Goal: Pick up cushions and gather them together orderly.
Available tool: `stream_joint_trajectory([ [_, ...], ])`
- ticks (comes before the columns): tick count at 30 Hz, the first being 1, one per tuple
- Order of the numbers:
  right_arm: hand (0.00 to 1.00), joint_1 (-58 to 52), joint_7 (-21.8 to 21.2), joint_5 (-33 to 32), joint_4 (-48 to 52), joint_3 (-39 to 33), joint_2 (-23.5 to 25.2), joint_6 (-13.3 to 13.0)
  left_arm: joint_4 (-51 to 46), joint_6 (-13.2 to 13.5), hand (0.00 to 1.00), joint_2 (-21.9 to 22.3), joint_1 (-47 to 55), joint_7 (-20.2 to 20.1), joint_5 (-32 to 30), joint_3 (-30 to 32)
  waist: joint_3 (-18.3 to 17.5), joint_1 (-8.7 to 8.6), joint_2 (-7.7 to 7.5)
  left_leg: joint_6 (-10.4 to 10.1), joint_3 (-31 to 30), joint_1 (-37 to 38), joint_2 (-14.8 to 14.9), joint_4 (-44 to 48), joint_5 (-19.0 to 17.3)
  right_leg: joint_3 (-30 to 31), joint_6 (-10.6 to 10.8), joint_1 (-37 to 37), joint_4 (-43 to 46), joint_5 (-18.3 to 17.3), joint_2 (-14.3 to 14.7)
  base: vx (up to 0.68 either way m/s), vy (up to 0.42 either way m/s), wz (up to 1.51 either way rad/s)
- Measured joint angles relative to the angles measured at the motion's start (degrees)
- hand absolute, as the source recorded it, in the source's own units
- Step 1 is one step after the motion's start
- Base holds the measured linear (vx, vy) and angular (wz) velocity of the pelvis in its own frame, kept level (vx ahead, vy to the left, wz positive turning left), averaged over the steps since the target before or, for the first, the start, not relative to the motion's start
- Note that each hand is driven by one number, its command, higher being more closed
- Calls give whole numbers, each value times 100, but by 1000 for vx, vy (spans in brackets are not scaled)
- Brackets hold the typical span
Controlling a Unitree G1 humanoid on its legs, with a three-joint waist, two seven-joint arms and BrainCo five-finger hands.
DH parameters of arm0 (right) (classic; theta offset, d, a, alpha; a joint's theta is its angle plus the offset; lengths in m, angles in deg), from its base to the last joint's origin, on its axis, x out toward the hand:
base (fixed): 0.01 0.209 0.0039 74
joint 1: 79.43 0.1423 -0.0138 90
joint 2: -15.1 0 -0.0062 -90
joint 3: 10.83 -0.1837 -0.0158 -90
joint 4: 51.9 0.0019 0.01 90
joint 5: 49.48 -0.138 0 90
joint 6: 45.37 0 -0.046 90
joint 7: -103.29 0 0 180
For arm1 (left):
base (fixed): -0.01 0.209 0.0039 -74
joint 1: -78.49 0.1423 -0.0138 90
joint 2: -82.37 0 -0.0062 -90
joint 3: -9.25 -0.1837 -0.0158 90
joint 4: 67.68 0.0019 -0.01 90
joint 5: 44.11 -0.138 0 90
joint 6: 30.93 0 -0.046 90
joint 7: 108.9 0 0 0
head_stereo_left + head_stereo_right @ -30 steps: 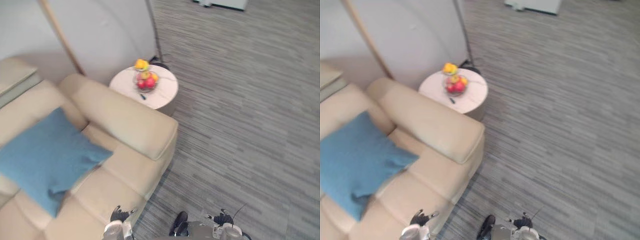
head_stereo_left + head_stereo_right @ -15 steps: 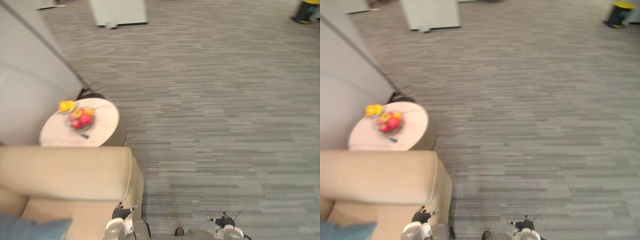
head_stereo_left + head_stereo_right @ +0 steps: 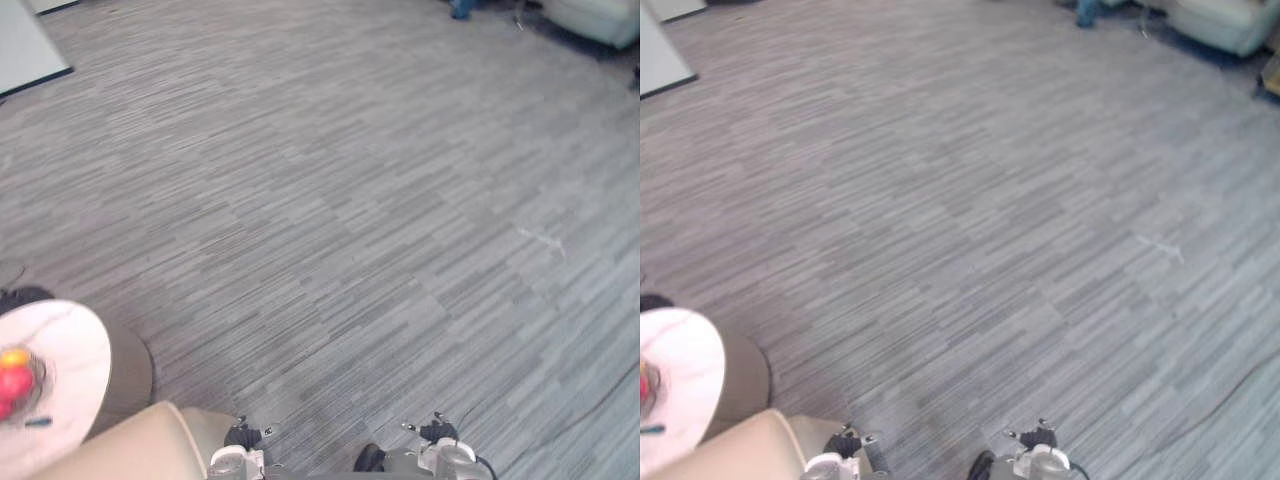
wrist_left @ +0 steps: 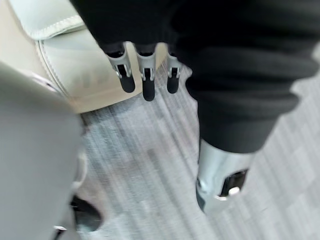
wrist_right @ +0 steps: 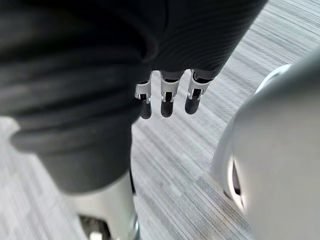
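The left robot hand [image 4: 148, 82] hung low at the robot's side, its fingers [image 4: 126, 80] straight and slack, pointing down, with nothing in them. We saw it just beside the rounded corner of a cream sofa [image 4: 75, 60]; whether it touched the upholstery we could not tell. The right robot hand [image 5: 167, 102] hung the same way on the other side, its fingers loose and empty, over bare grey striped carpet [image 3: 350, 200]. Where the cushions lay relative to either robot hand we could not tell.

From the head views we looked down on a wide stretch of that carpet. The sofa's corner showed at the lower left edge. Just beside it stood a round white worktop [image 3: 75, 350]. On the worktop, at the very edge of the view, sat a bowl of red and yellow fruit [image 3: 8, 378], with a small blue thing [image 3: 38, 422] near it. A dark object [image 3: 22, 297] lay on the floor just behind the worktop. Far across the carpet we made out a white panel [image 3: 30, 40] on the left and a pale piece of furniture [image 3: 600, 15] on the right.
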Motion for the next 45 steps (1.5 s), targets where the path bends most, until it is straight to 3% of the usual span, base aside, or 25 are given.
stream_joint_trajectory([
  [3, 0, -36, 18, -21, -125, 0, -153, -8, -33, 30, 0, -24, -120, -8, -4, -46, 63, -86, 0, -16, -16, -324, 388, 1335, -3, 196, -27, 409, -419, -17, 285, 185, -141, -24],
  [5, 0, -44, 65, -124, -69, 14, -129, -15, -158, 25, 0, 0, -117, -23, -11, 6, 204, -157, -28, 304, -285, -1098, 784, 3265, -151, 483, -148, 768, -732, -95, 539, 83, -36, -42],
  [7, 0, 10, 106, -245, -27, 8, -56, -20, -304, 22, 0, -41, -111, -23, -21, 6, 334, 17, -26, 386, -764, -1582, 481, 4049, -591, 1005, -276, 940, -681, -192, 651, 75, 80, -126],
  [8, 0, 15, 114, -246, -30, 3, 9, -25, -393, 31, 0, -70, -67, -23, 1, 4, 397, 95, -124, 390, -905, -1807, 235, 3909, -711, 1284, -281, 1018, -678, -203, 650, 110, 108, -154],
  [12, 0, -31, 133, -260, 164, 0, 122, -10, -545, 44, 0, -35, -78, -4, 3, 10, 431, 118, -107, 390, -1367, -2487, -316, 2175, -571, 2130, -137, 1129, -706, -355, 582, 151, 158, -112],
  [14, 0, -78, 153, -319, 157, -2, 94, -3, -555, 54, 0, -22, -66, 1, 4, 60, 367, 160, -142, 303, -1540, -2447, -469, 1344, 207, 2589, 52, 1193, -790, -452, 517, 329, 256, -104],
  [17, 0, -147, 200, -336, 161, -170, 285, 3, -544, 40, 0, -64, -46, -2, 0, 198, 137, 210, -380, 514, -1085, -2395, -625, 1282, -176, 2907, 376, 1221, -1083, -331, 231, 461, 237, -75],
  [19, 0, -224, 199, -322, 174, -215, 371, 5, -535, 24, 0, -71, -57, -2, 1, 210, 107, 376, -436, 584, -720, -2068, -635, 1218, -294, 2915, 620, 975, -271, -390, 76, 443, 148, -85],
  [20, 0, -240, 185, -287, 178, -209, 344, -4, -527, 16, 0, -65, -35, -1, 2, 121, 96, 370, -413, 628, -591, -1745, -655, 1076, -413, 2769, 1203, 622, 712, -347, -69, 470, 165, -72],
  [21, 0, -227, 172, -271, 208, -206, 319, -14, -527, 11, 0, -75, -38, -3, 2, 10, 94, 342, -382, 630, -589, -1534, -676, 959, -472, 2603, 1550, 342, 1392, -232, -197, 386, 122, -36],
  [22, 0, -227, 169, -228, 287, -212, 306, -18, -516, 10, 0, -100, -50, -2, 2, -125, 99, 269, -370, 624, -593, -1255, -698, 813, -508, 2272, 1622, 64, 2188, -177, -388, 419, 91, -1],
  [24, 0, -220, 157, -215, 391, -209, 305, -23, -479, 10, 0, -128, -121, 3, 3, -318, 124, 171, -332, 620, -596, -710, -700, 463, -506, 1473, 1185, -332, 2855, -259, -775, 488, 30, 4],
  [25, 0, -166, 141, -214, 371, -210, 269, -28, -455, 8, 0, -118, -122, 6, 7, -353, 145, 94, -307, 611, -578, -358, -656, 171, -501, 1082, 896, -483, 2755, -403, -871, 433, -17, -7],
  [27, 0, -84, 119, -214, 361, -199, 206, -36, -436, 11, 0, -137, -163, 14, 5, -433, 166, 23, -245, 576, -467, 34, -503, -139, -480, 540, 635, -879, 2052, -447, -835, 382, -61, -14],
  [29, 0, -3, 115, -229, 344, -199, 136, -35, -337, 12, 0, -182, -301, 24, 4, -533, 195, -16, -221, 527, -426, 267, -395, -376, -453, 371, 518, -1337, 858, 89, -615, 519, -155, -5],
  [30, 0, -15, 118, -216, 319, -188, 62, -33, -302, 15, 0, -260, -305, 35, 0, -570, 227, -124, -346, 303, -448, 567, -477, -584, -370, 490, 413, -1455, -582, 1169, -381, 624, -232, 8],
  [32, 0, -19, 106, -225, 195, -194, -47, -32, -180, 11, 0, -247, -313, 37, -2, -544, 259, -207, -351, 99, -526, 827, -461, -584, -418, 827, -92, -1438, -562, 1852, -239, 501, -187, -10],
  [33, 0, 91, 117, -215, 139, -201, -187, -27, -141, 24, 0, -152, -294, 29, -6, -517, 248, -174, -72, -67, -507, 906, -247, -507, -356, 818, -130, -1527, -173, 1629, -74, 550, -202, -52],
  [35, 0, 130, 107, -203, 146, -216, -282, -39, -129, 21, 0, -84, -317, 44, -15, -461, 268, -205, 88, -271, -665, 661, -20, 330, -233, 892, -190, -1583, 210, 1037, 88, 544, -245, -56],
  [36, 0, 121, 99, -210, 136, -225, -287, -16, -145, 22, 0, -61, -346, 39, -15, -366, 269, -204, 141, -261, -830, 282, 198, 1345, -40, 934, -223, -1442, 228, 841, 241, 538, -245, -38],
  [37, 0, 109, 100, -213, 144, -234, -193, -7, -181, 20, 0, -22, -373, 35, -19, -250, 314, -197, 171, -77, -1114, -258, 458, 2790, 502, 993, -260, -1106, 82, 718, 385, 606, -228, -36],
  [39, 0, 96, 115, -218, 153, -141, -97, -8, -404, 38, 0, 10, -361, 27, -46, -223, 482, -170, 115, 82, -1218, -970, 788, 4623, 311, 1085, -318, -388, -210, 538, 580, 486, -125, -29],
  [40, 0, 95, 119, -231, 165, -93, 23, -11, -553, 42, 0, 17, -312, 15, -46, -238, 526, -88, -31, 118, -1124, -1450, 817, 5123, 90, 1211, -323, 82, -408, 410, 590, 392, -86, -30],
  [43, 0, 90, 121, -240, 161, -88, 100, -16, -717, 58, 0, 36, -251, 4, -44, -237, 514, 69, -161, 281, -783, -2352, 702, 4368, -167, 1415, -202, 702, -977, 302, 599, 384, -46, -26],
  [45, 0, 115, 124, -237, 165, -102, 92, -11, -776, 76, 0, 70, -246, 1, -43, -214, 531, 157, -85, 278, -585, -2722, 426, 2740, -143, 1595, -21, 1111, -1289, 282, 574, 517, 66, -39],
])
